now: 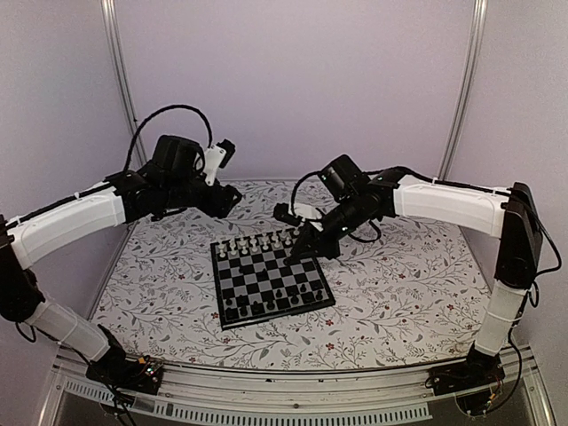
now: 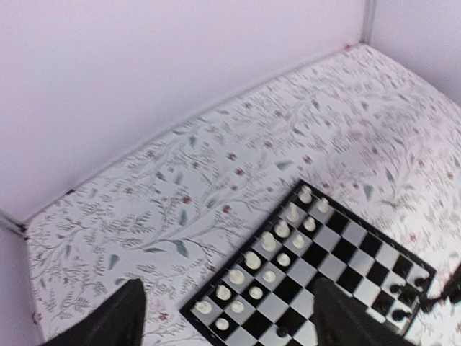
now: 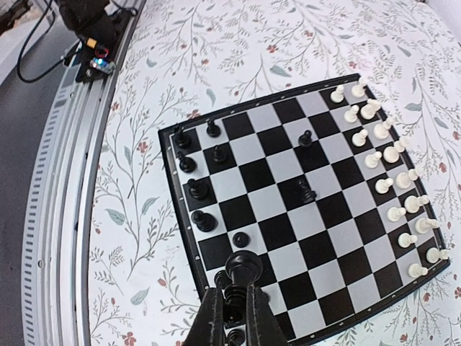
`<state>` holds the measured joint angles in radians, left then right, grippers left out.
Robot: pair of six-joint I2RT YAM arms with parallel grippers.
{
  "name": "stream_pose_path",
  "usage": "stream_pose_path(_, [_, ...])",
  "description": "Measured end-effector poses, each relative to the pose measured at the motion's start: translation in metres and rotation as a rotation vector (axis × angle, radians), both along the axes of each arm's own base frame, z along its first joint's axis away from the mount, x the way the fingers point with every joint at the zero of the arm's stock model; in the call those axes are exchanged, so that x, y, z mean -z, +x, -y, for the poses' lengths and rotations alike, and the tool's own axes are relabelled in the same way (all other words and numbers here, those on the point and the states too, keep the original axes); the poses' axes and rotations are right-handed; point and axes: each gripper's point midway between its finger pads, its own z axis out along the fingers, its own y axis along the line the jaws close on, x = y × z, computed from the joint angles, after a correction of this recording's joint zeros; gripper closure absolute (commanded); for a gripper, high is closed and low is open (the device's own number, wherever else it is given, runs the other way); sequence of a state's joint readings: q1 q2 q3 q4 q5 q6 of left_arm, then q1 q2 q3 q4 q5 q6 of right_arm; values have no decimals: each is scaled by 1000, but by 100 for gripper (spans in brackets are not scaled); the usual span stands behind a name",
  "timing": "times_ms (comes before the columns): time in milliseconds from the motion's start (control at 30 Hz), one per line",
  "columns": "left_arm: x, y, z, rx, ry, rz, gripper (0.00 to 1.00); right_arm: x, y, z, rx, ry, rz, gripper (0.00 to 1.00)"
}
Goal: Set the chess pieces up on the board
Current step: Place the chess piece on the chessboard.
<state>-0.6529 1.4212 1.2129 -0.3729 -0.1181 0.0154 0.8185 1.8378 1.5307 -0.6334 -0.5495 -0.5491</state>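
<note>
Board (image 1: 257,271) middle mostly open; white pieces (image 1: 257,241) crowd far rows, black pieces (image 1: 257,307) line near edge.

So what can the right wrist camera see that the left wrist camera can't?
Only the right wrist camera: the metal rail at the table edge. Only the left wrist camera: the open left gripper and the back wall. Both: the right gripper pinching a black piece, the board and the rows of white pieces.
</note>
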Motion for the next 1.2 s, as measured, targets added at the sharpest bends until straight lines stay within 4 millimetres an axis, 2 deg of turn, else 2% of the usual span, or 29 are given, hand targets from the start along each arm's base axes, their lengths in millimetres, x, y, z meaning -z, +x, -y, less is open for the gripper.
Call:
stream_pose_path(100, [-51, 17, -28, -173, -26, 187, 1, 10, -19, -3, -57, -58, 17, 96])
stream_pose_path(167, [-69, 28, -46, -281, -35, 265, 1, 19, -28, -9, -92, -95, 29, 96])
stream_pose_path(200, [-72, 32, -52, -322, -36, 285, 2, 23, -31, -11, -102, -109, 32, 96])
stream_pose_path(267, [-66, 40, -60, -349, -40, 281, 9, 34, -37, -15, -124, -146, 27, 96])
stream_pose_path(367, [-36, 42, -70, -343, -25, 235, 13, 51, -43, -20, -150, -195, 18, 96])
stream_pose_path(433, [-11, 37, -73, -317, -5, 190, 16, 63, -46, -21, -161, -230, 7, 96])
stream_pose_path(533, [7, 28, -71, -266, 8, 153, 18, 76, -50, -22, -174, -270, -12, 96])
stream_pose_path(733, [-7, 25, -64, -221, -29, 187, 19, 93, -51, -25, -179, -319, -25, 95])
stream_pose_path(1200, [-8, 24, -60, -197, -37, 185, 20, 108, -41, -26, -147, -373, -9, 92])
